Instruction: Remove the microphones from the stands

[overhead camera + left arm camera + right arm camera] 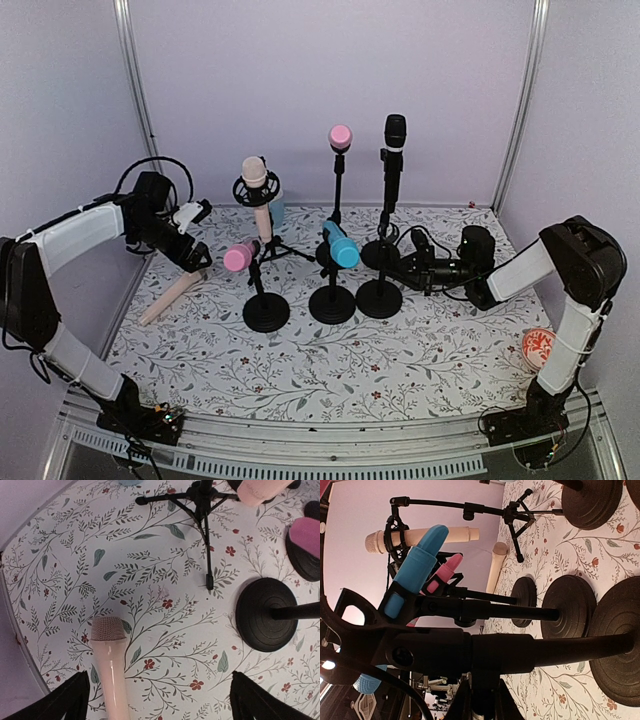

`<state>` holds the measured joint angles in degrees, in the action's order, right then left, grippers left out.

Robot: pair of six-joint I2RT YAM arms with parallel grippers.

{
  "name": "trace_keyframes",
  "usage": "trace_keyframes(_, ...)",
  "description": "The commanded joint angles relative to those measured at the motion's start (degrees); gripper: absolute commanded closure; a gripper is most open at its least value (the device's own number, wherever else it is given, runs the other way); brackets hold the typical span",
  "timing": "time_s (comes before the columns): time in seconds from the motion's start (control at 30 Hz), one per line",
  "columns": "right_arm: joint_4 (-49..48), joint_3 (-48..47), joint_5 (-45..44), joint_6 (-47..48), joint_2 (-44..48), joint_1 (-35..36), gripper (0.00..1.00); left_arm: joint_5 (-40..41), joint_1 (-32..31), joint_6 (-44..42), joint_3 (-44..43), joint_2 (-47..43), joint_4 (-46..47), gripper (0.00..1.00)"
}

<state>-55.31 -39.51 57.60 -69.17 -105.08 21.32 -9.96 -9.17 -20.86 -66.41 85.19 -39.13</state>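
Shows a peach microphone (111,660) lying flat on the floral tablecloth (300,370) near the table's left edge, clear of every stand, mesh head and pale handle plain in the left wrist view. Finds the left gripper (197,238) hanging just above and beside it, jaws spread wide and holding nothing, the two dark fingertips (70,700) at the bottom corners of that view with the handle passing between them, close to the one nearer the table edge. Puts the right gripper (405,270) low among the stands at centre, level with the pole rising from the nearest round black base (380,298). Finds those jaws nearly shut, the right wrist view being crowded by a thick black pole, apparently running between the fingers. Counts five other microphones mounted behind and beside: a cream microphone (256,175) in a shock mount on a tripod (202,497) boom, a pink microphone (340,136) and a black microphone (395,133) upright on tall poles at the back, a second pink microphone (238,257) and a blue microphone (342,248) tilted on short round-based stands in front. Frames all of it with pale walls, arm bases bolted at the near edge.
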Motion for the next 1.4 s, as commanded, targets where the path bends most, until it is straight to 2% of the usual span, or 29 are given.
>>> trace_keyframes(0.0, 7.0, 0.3, -2.1, 6.1, 1.4, -0.4, 1.00, 0.4, -0.3, -1.1, -0.4, -1.8, -1.6, 0.02)
trace_keyframes(0.27, 29.0, -2.6, -9.3, 20.3, 6.2, -0.4, 1.00, 0.3, -0.5, -1.9, -0.4, -2.5, -1.5, 0.01)
trace_keyframes(0.43, 40.7, -4.4, -18.1, 30.3, 11.7, 0.4, 1.00, 0.3, -0.5, -2.1, -0.1, -2.4, -1.2, 0.02)
trace_keyframes(0.67, 51.9, -7.9, -31.9, 42.0, 17.2, 4.5, 0.99, 1.1, -0.5, -2.9, 0.0, -2.5, -1.1, 0.01)
trace_keyframes(0.7, 52.6, -8.2, -32.6, 42.7, 17.6, 4.9, 0.92, 1.2, -0.5, -3.0, 0.0, -2.6, -1.1, 0.01)
trace_keyframes(0.77, 53.4, -8.4, -33.3, 43.8, 18.4, 5.0, 0.61, 1.2, -0.5, -3.3, 0.0, -2.8, -1.1, 0.01)
trace_keyframes(0.9, 55.2, -7.5, -36.8, 44.6, 20.9, 4.9, 0.40, 1.4, -0.5, -3.7, 0.4, -3.0, -1.1, 0.01)
trace_keyframes(1.1, 53.5, -4.6, -45.5, 46.1, 30.3, 7.7, 0.24, 1.3, -0.4, -4.2, 0.7, -3.3, -1.1, 0.01)
trace_keyframes(1.23, 50.5, -3.9, -54.1, 49.7, 33.7, 13.5, 0.21, 1.3, -0.3, -4.7, 0.5, -3.5, -1.1, 0.01)
trace_keyframes(1.37, 49.4, -6.3, -62.2, 53.7, 31.7, 19.1, 0.21, 1.2, -0.3, -5.2, 0.7, -3.8, -1.1, 0.01)
